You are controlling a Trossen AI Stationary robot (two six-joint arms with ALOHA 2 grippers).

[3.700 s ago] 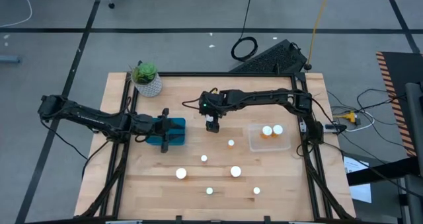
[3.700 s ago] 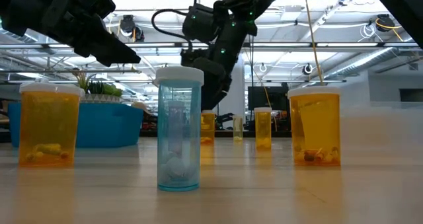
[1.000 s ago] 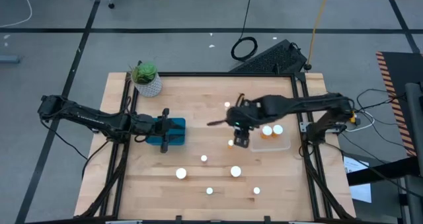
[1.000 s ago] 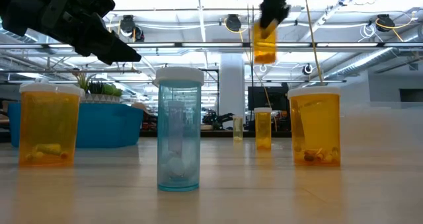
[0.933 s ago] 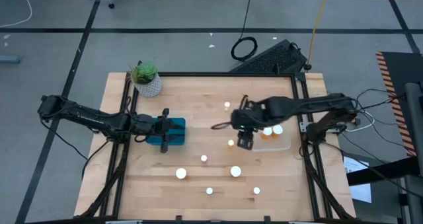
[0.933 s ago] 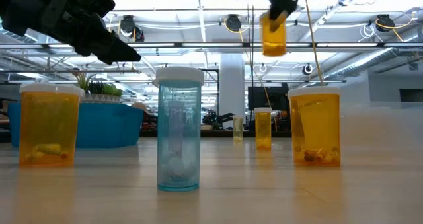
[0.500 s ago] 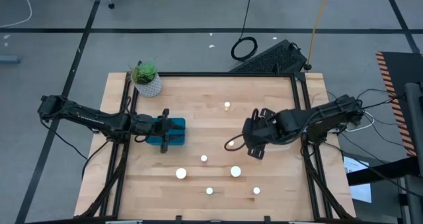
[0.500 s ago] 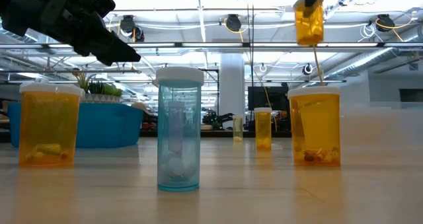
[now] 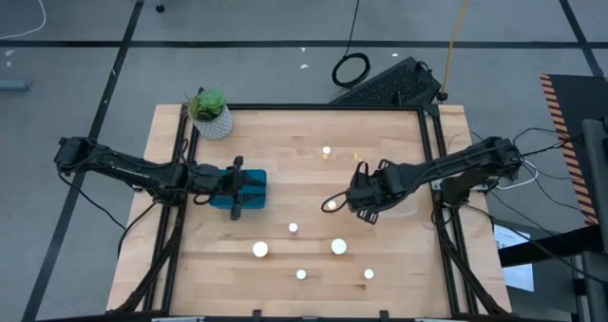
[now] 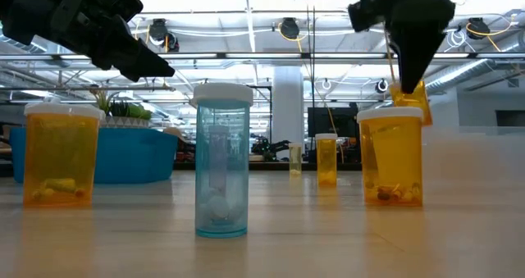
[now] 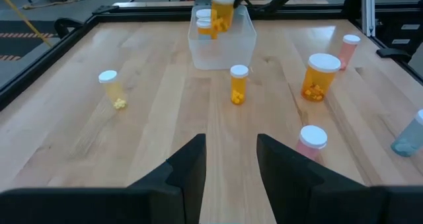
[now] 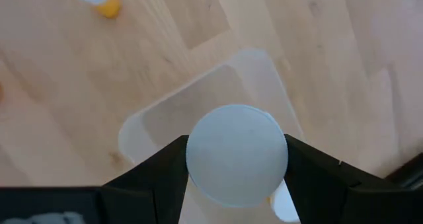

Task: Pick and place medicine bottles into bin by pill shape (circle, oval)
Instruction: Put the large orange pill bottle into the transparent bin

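1. Your right gripper (image 12: 236, 159) is clamping a medicine bottle by its sides, its white cap (image 12: 236, 154) sitting between the two dark fingers (image 12: 158, 174), and it is hanging over the clear bin (image 12: 205, 98) directly below it.
2. The left wrist view is giving you what the right wrist view cannot: the held bottle (image 11: 222, 12) is showing its amber body, tilted above the clear bin (image 11: 221, 47), with two other bottles already standing inside.
3. In the high view the right gripper (image 9: 366, 194) is covering most of the bin, so you are seeing little of it there.
4. Your left gripper (image 11: 230, 159) is waiting with its fingers parted and nothing between them, over the blue bin (image 9: 249, 191) well apart from the right one.
5. Out from the clear bin, loose bottles are standing on the wooden table (image 9: 275, 161): one (image 11: 238, 83) just beside its near wall, a wider one (image 11: 316, 76) farther off, and a smaller one (image 11: 112, 88) alone on the other side.
6. The low view is showing a blue-tinted bottle (image 10: 221, 159) nearest the camera, with ceiling lights and beams in the room behind.
7. A potted plant (image 9: 210, 112) is sitting at the table's far corner.
8. You cannot make out the pill shapes in the held bottle.
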